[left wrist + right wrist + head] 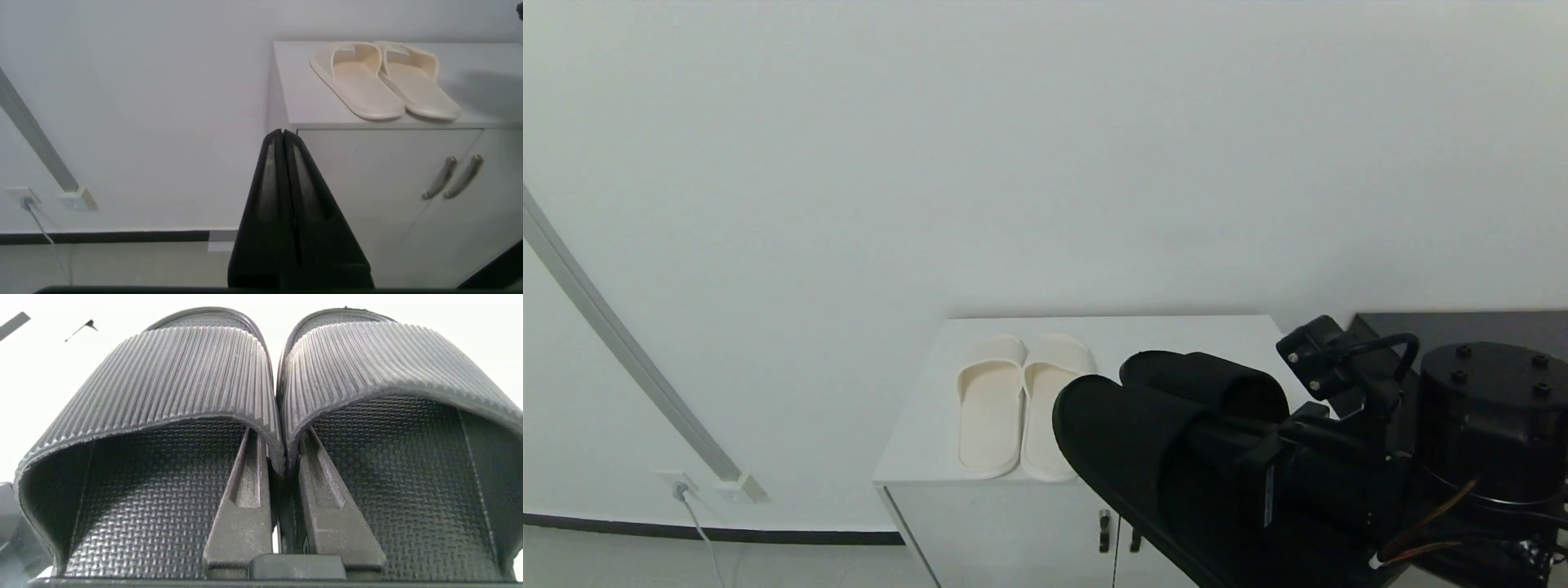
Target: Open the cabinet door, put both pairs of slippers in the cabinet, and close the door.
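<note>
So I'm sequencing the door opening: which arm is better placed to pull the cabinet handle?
Left, probably. The left gripper is empty, jaws shut, and faces the cabinet with its door handles in sight. The right gripper is clamped on the black slippers, so it looks occupied.

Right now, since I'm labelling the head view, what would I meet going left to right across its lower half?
wall socket → white slippers → black slippers

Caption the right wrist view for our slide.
Right end effector clamps the black slippers together by their inner edges.
</note>
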